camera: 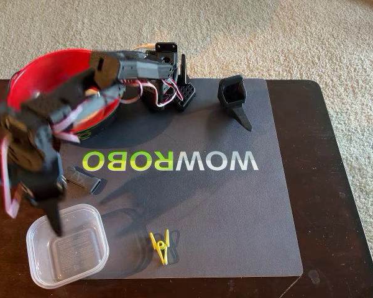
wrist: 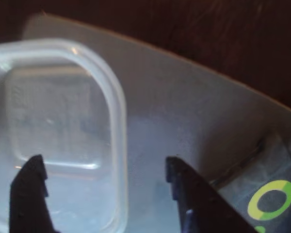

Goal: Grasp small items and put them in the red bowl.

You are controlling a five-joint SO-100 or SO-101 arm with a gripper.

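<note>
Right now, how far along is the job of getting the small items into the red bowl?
Early, it seems. The visible part of the red bowl shows something pale inside, though the arm hides much of it. In hand: the open gripper straddles one wall of the clear tub, not yet closed. Still out on the mat: the yellow clothespin, the dark clip and the black scoop.

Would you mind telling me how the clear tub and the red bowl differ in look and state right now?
The tub is square with rounded corners and see-through; the red bowl is round and opaque, glossy red inside. In the fixed view the tub sits at the mat's near left corner, the bowl at its far left. The open gripper straddles the tub's rim in the wrist view; the bowl is partly hidden behind the arm. Both stand upright, and the tub looks empty.
</note>
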